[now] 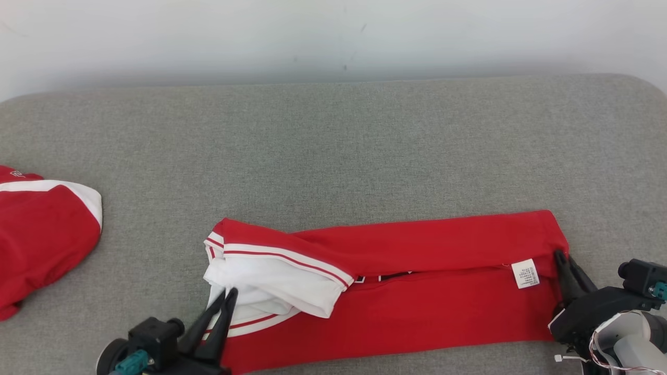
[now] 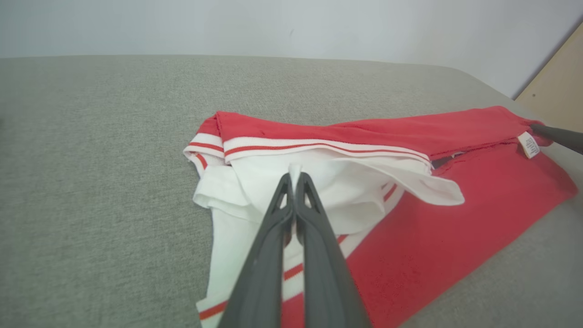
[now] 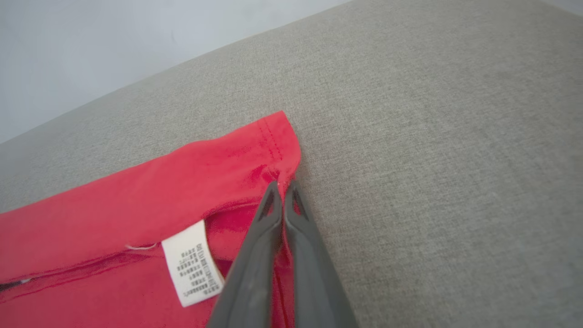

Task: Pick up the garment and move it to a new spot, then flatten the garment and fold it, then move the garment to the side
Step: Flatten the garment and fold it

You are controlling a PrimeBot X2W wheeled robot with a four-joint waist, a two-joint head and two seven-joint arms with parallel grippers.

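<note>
1. Head view: the garment [image 1: 427, 291], red with white striped trim, lies folded into a long band across the near part of the grey fabric-topped table [image 1: 333, 146]. Its near edge runs close to the table's front. The left end effector [image 1: 229, 294] is closed down on the white fabric at the band's left end. The right end effector [image 1: 560, 255] is pinched onto the red corner at the right end, just beside a white label [image 1: 525, 273]. There's loads of bare table behind the band, up to the pale wall [image 1: 333, 36]. A second red garment [image 1: 41, 234] sits bunched at the far left edge, well apart. That makes two garments, two end effectors and one label.

2. Left wrist view: the left end effector [image 2: 294, 175] has its tips together with a bit of white cloth nipped between them. The garment [image 2: 432, 237] stretches off to the right, where the right end effector [image 2: 558, 135] comes in by the label [image 2: 528, 145]. There's open table [image 2: 91, 159] to the left and beyond. A beige panel [image 2: 555, 91] stands past the table's rounded corner.

3. Right wrist view: the right end effector [image 3: 282, 184] is clamped on the stitched hem corner of the garment [image 3: 114, 205], with the label [image 3: 191, 264] just left of it. Bare table [image 3: 432, 159] runs right from that edge.
</note>
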